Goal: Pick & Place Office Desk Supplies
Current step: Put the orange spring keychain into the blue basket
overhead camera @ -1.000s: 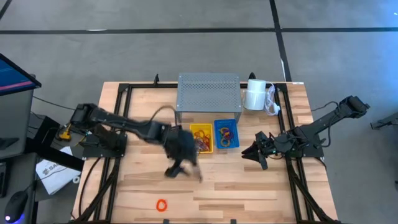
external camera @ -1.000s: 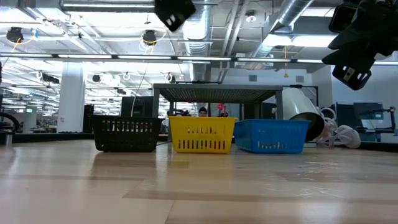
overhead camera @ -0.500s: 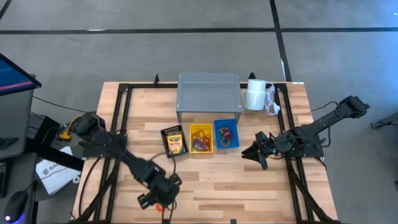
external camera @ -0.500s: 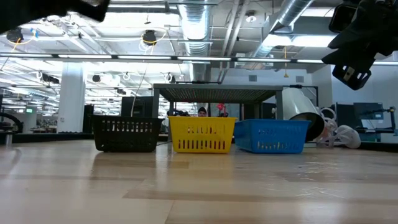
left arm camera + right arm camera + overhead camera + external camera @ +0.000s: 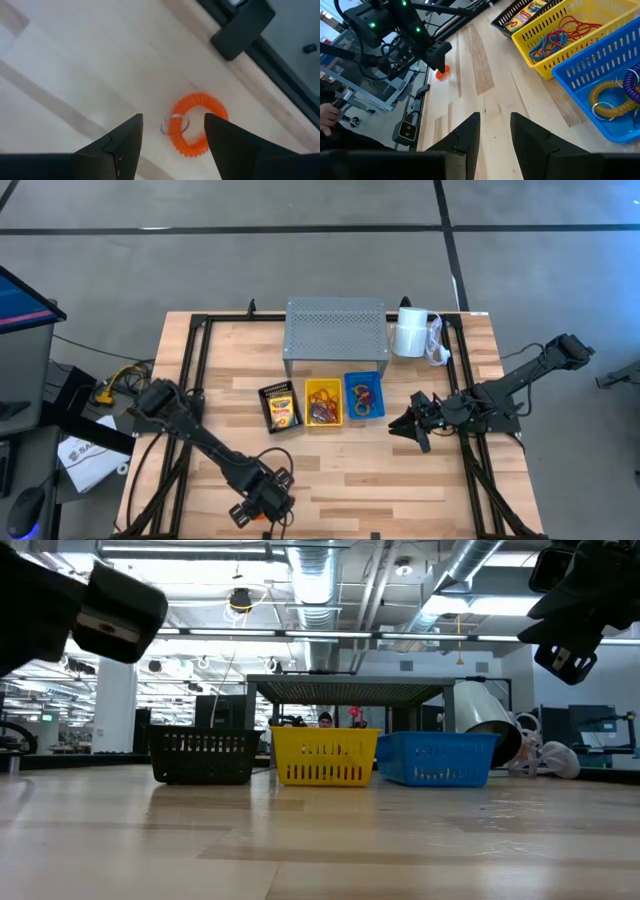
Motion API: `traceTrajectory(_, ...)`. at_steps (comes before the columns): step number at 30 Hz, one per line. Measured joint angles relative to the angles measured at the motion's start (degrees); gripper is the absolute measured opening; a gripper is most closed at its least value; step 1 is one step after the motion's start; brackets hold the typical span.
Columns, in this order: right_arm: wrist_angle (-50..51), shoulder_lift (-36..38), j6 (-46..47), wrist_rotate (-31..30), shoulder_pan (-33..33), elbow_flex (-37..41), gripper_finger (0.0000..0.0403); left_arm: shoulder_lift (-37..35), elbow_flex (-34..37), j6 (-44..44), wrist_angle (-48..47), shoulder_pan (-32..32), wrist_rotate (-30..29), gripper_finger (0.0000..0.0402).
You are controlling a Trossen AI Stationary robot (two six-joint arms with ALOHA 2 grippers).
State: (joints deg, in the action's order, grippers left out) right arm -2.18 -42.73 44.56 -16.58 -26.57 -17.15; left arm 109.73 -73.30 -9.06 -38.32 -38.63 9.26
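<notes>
An orange coiled loop [image 5: 197,131] with a small metal ring on it lies flat on the wood near the table's front edge. It also shows in the right wrist view as the orange loop [image 5: 442,74]. My left gripper [image 5: 173,118] hangs just above it, pointing steeply down and open, with one finger on either side of the loop. In the high view my left gripper [image 5: 262,506] covers the loop. My right gripper [image 5: 405,426] waits open at the right, beside the baskets, with nothing between its fingers [image 5: 470,131].
A black basket [image 5: 279,407] holds a crayon box, a yellow basket [image 5: 323,401] holds thin bands and a blue basket [image 5: 364,395] holds coiled loops. They stand in a row before the grey perforated riser [image 5: 335,330]. A white hollow cylinder lies at the back right.
My left gripper has swung from over the baskets toward the table's near edge and sunk, tipping more steeply down. It now hangs over the orange loop, which has not moved.
</notes>
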Motion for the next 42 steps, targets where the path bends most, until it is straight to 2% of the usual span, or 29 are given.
traceTrajectory(8, 0.0, 0.0, 0.0, 0.0, 0.0, 0.0, 0.0106, 0.0, 0.1, -1.5, 3.0, -2.4, -3.1, 0.0204)
traceTrajectory(18, 0.0, 0.0, 0.0, 0.0, 0.0, 0.0, 0.0106, 0.0, 6.3, -1.0, 5.1, -3.1, -8.2, 0.0204)
traceTrajectory(23, 0.0, 0.0, 0.0, 0.0, 0.0, 0.0, 0.0106, -0.3, 8.2, -1.0, 8.3, -3.1, -8.0, 0.0199)
traceTrajectory(27, 0.0, 0.0, 0.0, 0.0, 0.0, 0.0, 0.0106, -0.2, 8.4, -0.9, 8.9, -3.0, -8.3, 0.016)
traceTrajectory(34, 0.0, 0.0, 0.0, 0.0, 0.0, 0.0, 0.0106, 0.0, 8.3, -0.8, 10.2, -2.7, -6.4, 0.002)
traceTrajectory(42, 0.0, 0.0, 0.0, 0.0, 0.0, 0.0, 0.0106, 0.0, 8.4, 4.4, 9.9, -1.8, -5.7, 0.0006)
